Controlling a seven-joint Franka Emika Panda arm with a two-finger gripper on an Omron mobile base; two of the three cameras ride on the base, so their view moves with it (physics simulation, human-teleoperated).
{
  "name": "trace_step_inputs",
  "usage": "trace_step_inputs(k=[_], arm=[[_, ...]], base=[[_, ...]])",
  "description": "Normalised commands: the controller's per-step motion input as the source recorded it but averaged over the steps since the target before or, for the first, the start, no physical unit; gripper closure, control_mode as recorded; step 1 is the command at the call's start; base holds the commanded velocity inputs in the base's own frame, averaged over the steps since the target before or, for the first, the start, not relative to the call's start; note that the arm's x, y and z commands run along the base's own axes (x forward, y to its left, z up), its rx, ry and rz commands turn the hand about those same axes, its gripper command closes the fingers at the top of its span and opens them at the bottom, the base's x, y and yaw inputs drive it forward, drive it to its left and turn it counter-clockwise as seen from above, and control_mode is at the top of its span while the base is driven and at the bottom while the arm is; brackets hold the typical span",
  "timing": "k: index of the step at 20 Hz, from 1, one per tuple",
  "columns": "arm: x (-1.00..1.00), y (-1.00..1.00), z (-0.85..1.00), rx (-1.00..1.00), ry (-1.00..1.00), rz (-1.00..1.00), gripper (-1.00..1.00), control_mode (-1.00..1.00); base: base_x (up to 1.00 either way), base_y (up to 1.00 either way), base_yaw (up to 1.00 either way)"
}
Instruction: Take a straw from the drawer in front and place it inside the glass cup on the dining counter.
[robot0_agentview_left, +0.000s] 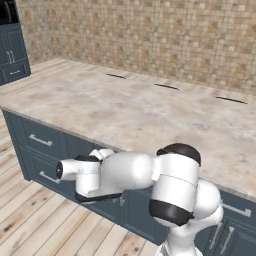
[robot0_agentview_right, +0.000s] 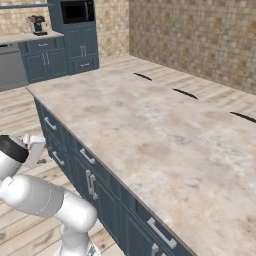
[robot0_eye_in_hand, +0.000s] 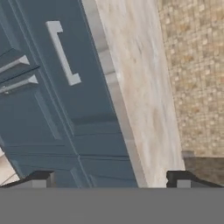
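The robot's white arm (robot0_agentview_left: 170, 190) is nearest, rising from the base and bending low toward the dark blue cabinets under the counter. Its gripper (robot0_eye_in_hand: 111, 179) is seen from the hand camera, which is rolled sideways: two small dark fingertips (robot0_eye_in_hand: 41, 177) stand far apart at the bottom of that view, so the jaws are wide open and hold nothing.

Just beyond the fingertips is the drawer (robot0_eye_in_hand: 70, 70), a flat navy panel with a silver bar handle (robot0_eye_in_hand: 63, 52), fully closed. The gripper is near it but not touching. More navy cabinet fronts with similar handles lie beside and below it. The straw is not visible with the drawer closed.

Directly above the drawer runs the edge of the dining counter (robot0_agentview_left: 140, 115), a long beige-grey marbled stone top. It stretches away from the robot across both base views. Three thin dark marks (robot0_agentview_left: 166, 86) line its far side.

Behind the counter stands a wall of small tan tiles (robot0_agentview_left: 150, 35). In the right base view, further navy cabinets (robot0_agentview_right: 75, 45) stand against the far wall beyond the counter's end, over a pale wood plank floor (robot0_agentview_right: 20, 115).
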Motion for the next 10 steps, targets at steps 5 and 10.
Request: trace_step_inputs(k=[5, 10], arm=[[0.4, 0.0, -0.49, -0.19, -0.07, 0.0, -1.0, -1.0], [0.39, 0.0, -0.4, -0.19, 0.0, -0.03, -1.0, -1.0]], base=[[0.0, 0.0, 0.0], [0.0, 0.0, 0.0]])
